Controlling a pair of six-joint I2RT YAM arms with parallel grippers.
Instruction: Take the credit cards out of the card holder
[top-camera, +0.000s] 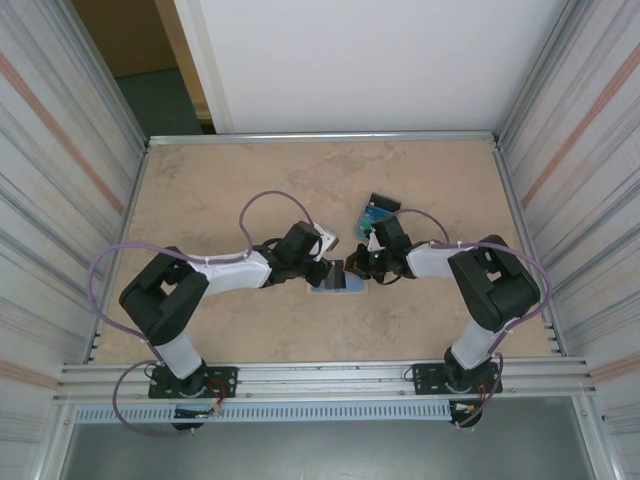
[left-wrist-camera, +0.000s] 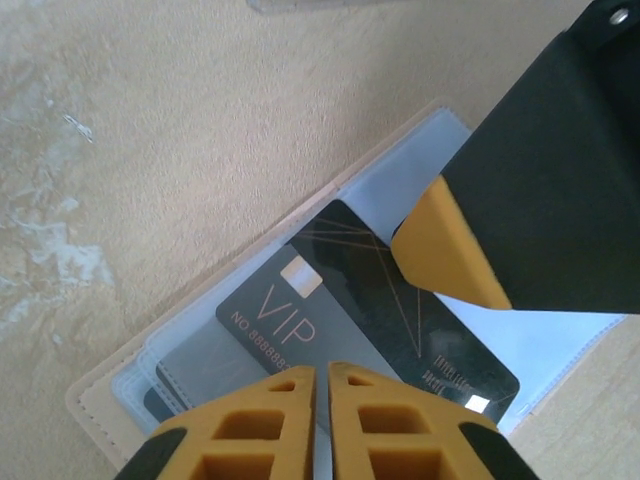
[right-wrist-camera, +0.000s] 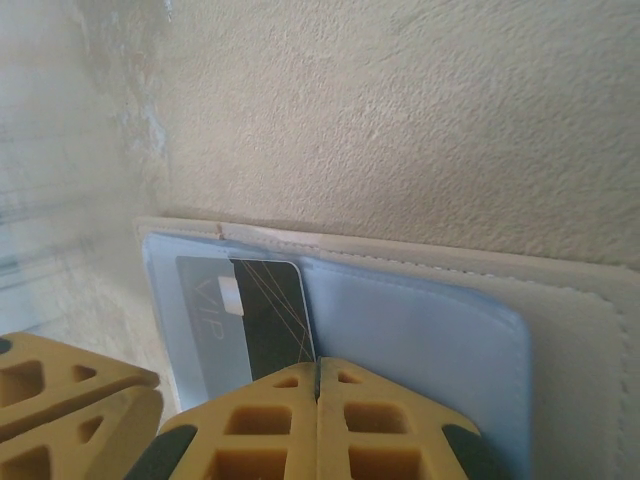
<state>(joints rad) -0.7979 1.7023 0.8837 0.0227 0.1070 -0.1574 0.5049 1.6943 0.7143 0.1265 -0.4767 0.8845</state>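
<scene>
Lying open just toward 6 o'clock of the middle of the beige, marbled table (top-camera: 230, 170) in the overhead view, the small flat card holder (top-camera: 336, 287), tan outside and pale blue inside, sits between the two arms, with a thin black plastic card (top-camera: 337, 270) at its 12 o'clock edge. The left gripper (top-camera: 326, 268) reaches it from 9 o'clock and the right gripper (top-camera: 364, 268) from 3 o'clock; at this size their jaws cannot be read. A second card holder with cards (top-camera: 378, 212) in teal, blue and black lies on the table at 1 o'clock of the holder, apart from it. From the left wrist, the left gripper (left-wrist-camera: 322, 372) has its yellow fingers drawn to a thin slit at 6 o'clock, over the near edge of the black card (left-wrist-camera: 320, 310), which is marked VIP and lies partly out of a clear sleeve of the card holder (left-wrist-camera: 390, 180); whether the slit pinches the card cannot be told. The right gripper's yellow fingertip (left-wrist-camera: 440, 250) comes in from 2 o'clock and touches the card. From the right wrist, the right gripper (right-wrist-camera: 318, 368) has its fingers pressed flat together with nothing between them, at the 6 o'clock edge of the black card (right-wrist-camera: 270, 310) in the card holder (right-wrist-camera: 420, 340); the left gripper's fingers (right-wrist-camera: 70, 400) show at 8 o'clock.
</scene>
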